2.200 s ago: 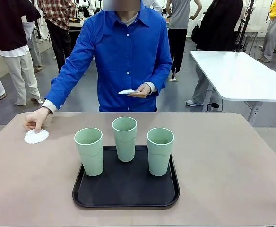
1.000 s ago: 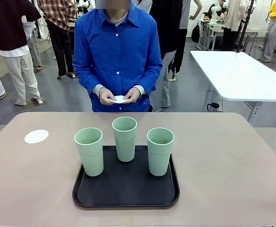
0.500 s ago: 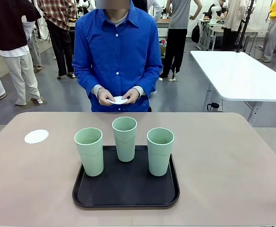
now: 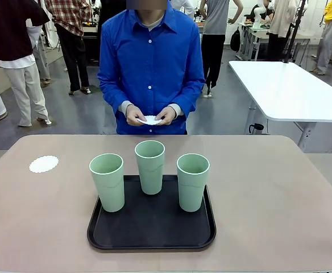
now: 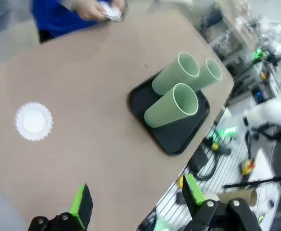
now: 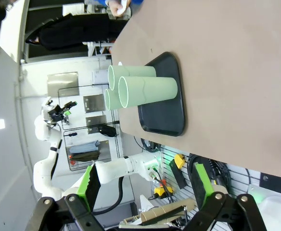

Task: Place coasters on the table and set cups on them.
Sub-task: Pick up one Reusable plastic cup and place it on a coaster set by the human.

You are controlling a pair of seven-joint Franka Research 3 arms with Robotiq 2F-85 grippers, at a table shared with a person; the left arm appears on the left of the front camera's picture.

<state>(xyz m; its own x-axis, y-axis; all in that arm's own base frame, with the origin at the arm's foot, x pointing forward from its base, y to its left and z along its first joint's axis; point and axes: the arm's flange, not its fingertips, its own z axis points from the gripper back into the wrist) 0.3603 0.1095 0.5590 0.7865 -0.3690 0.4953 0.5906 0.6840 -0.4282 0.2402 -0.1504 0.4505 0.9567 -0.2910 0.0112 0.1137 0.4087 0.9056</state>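
Three mint-green cups stand upright on a black tray (image 4: 152, 242): left cup (image 4: 107, 182), middle cup (image 4: 149, 166), right cup (image 4: 193, 182). One white lacy coaster (image 4: 44, 164) lies on the beige table (image 4: 268, 193) at the far left. The person at the far side holds more coasters (image 4: 149, 120) in both hands above the table's far edge. My left gripper (image 5: 136, 202) is open, high above the table with the coaster (image 5: 33, 121) and cups (image 5: 173, 105) below it. My right gripper (image 6: 143, 185) is open too, off the table's side, with the cups (image 6: 145, 89) ahead.
A white table (image 4: 291, 91) stands at the back right. People stand in the background behind the person. Bare tabletop lies to the left and right of the tray.
The person has shifted slightly to the right and still fingers the coasters with both hands. Cups, tray and the laid coaster have not moved.
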